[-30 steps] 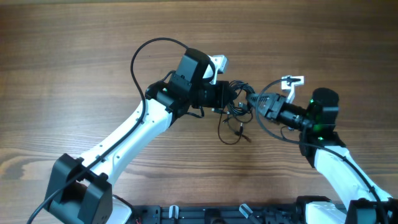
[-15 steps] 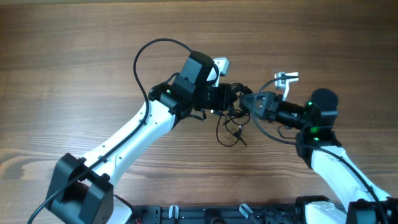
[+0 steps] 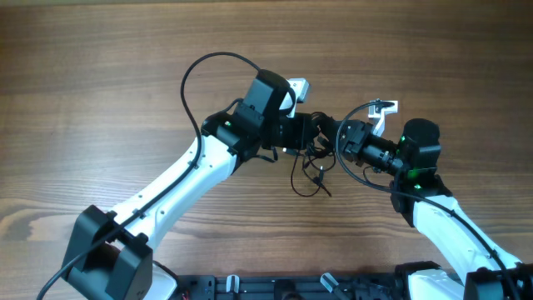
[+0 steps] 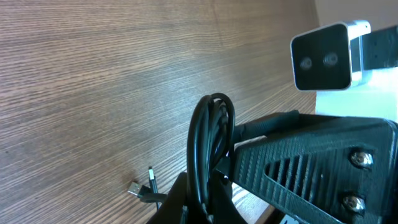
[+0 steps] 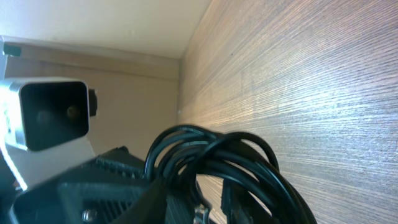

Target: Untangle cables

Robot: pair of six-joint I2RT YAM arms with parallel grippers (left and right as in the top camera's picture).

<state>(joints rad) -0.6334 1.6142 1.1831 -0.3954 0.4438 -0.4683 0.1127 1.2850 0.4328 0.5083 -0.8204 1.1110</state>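
The cables [image 3: 306, 172] are thin dark wires; their bunched part hangs between the two grippers and a loose loop dangles above the wooden table. My left gripper [image 3: 315, 130] is shut on the bunch: in the left wrist view a tight loop of the cables [image 4: 211, 137] rises from its jaws [image 4: 208, 200], and two small plug ends [image 4: 142, 188] hang in the air beside it. My right gripper [image 3: 335, 135] meets the bunch from the right. In the right wrist view several coils of the cables [image 5: 239, 152] pass through its jaws [image 5: 205, 208], which are closing on them.
A thick black arm cable [image 3: 193, 77] arcs over the left arm, and another [image 3: 358, 173] curves under the right wrist. The arm bases [image 3: 291, 287] line the near table edge. Each wrist view is partly filled by the other arm's camera [image 4: 326, 56] [image 5: 46, 115].
My right gripper has moved left onto the bunch and its jaws have narrowed on it. The left arm drifted slightly right, still holding the cables.
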